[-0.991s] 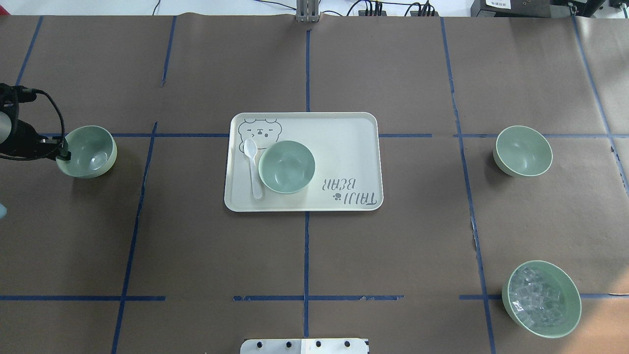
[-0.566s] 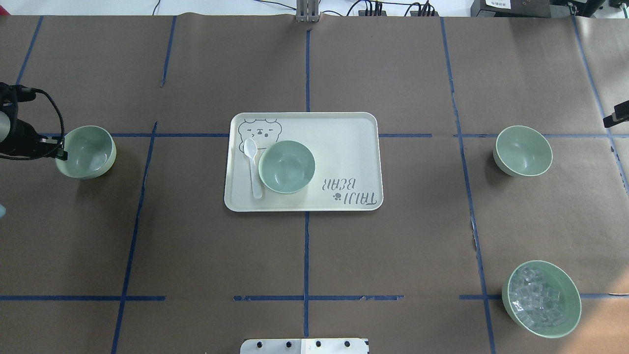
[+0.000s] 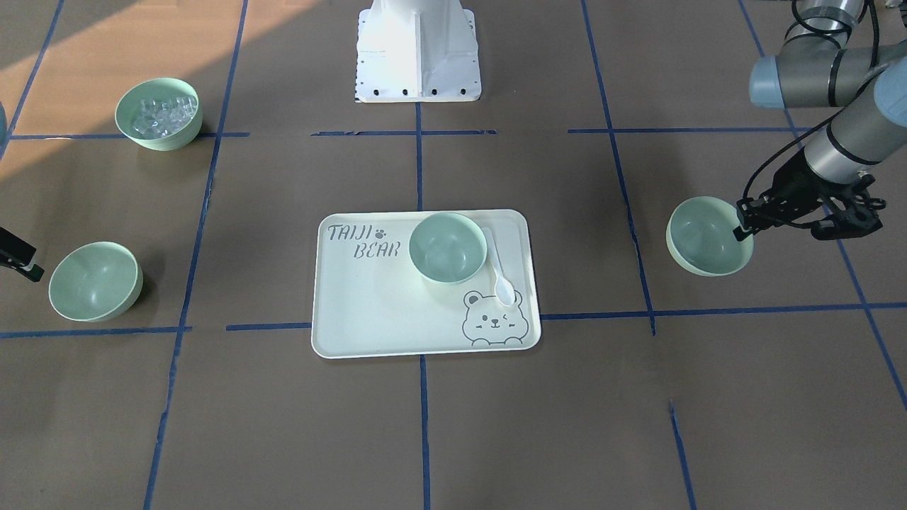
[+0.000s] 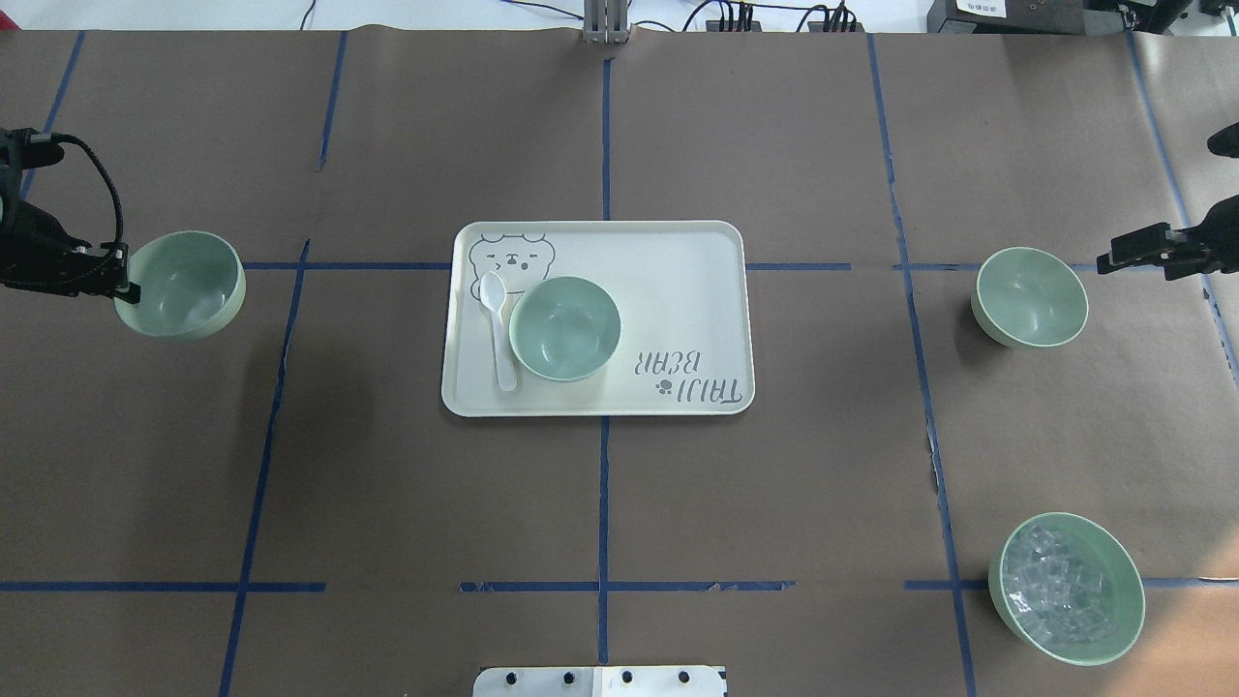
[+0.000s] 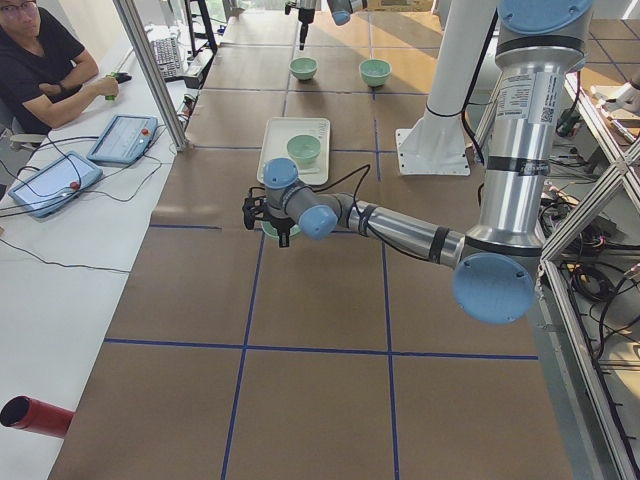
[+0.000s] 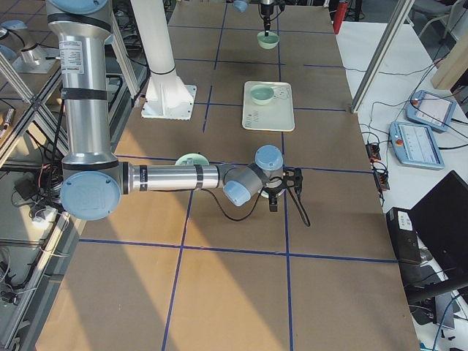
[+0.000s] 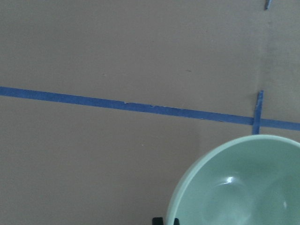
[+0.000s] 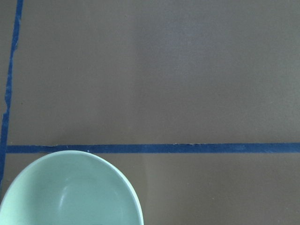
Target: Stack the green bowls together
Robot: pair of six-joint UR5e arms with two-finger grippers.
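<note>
Three plain green bowls show. One stands on the cream tray. My left gripper is shut on the left rim of the left bowl and holds it a little above the paper; it also shows in the front view with the bowl, and the left wrist view shows the rim. My right gripper hovers just right of the right bowl, apart from it; it is open. That bowl shows in the right wrist view.
A white spoon lies on the tray left of the middle bowl. A like green bowl with clear cubes stands at the near right. The robot base is at the near middle edge. Blue tape lines cross the brown paper.
My left gripper has lifted the left bowl and carried it slightly away from the robot and toward the tray. My right gripper has come in from the right edge toward the right bowl.
</note>
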